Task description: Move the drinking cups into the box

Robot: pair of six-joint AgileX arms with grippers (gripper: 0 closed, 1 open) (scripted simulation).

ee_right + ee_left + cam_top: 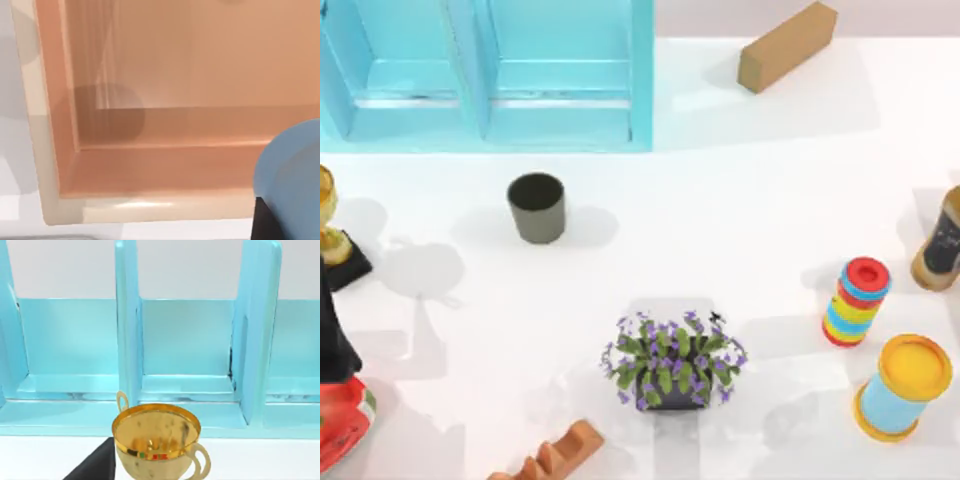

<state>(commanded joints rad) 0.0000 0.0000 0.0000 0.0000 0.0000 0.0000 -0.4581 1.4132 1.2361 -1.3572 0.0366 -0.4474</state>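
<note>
The dark olive-grey cup [536, 207] stands upright on the white table, a short way in front of the turquoise box [642, 90] with its upright dividers [127, 340]. In the right wrist view a blue cup [295, 180] sits very close, over a peach-coloured walled compartment [65, 150], with a dark part beside it. My left arm [332, 335] is a black shape at the table's left edge, just in front of a gold trophy [328, 225] [156, 437] that faces the box.
A brown block [786, 45] lies at the back right. A potted purple-flowered plant [672, 362] stands front centre. Along the right side are a rainbow-striped cylinder [857, 300], a yellow-lidded canister [903, 387] and a bottle [942, 243]. Front left, a red object [340, 425] and an orange piece [555, 458].
</note>
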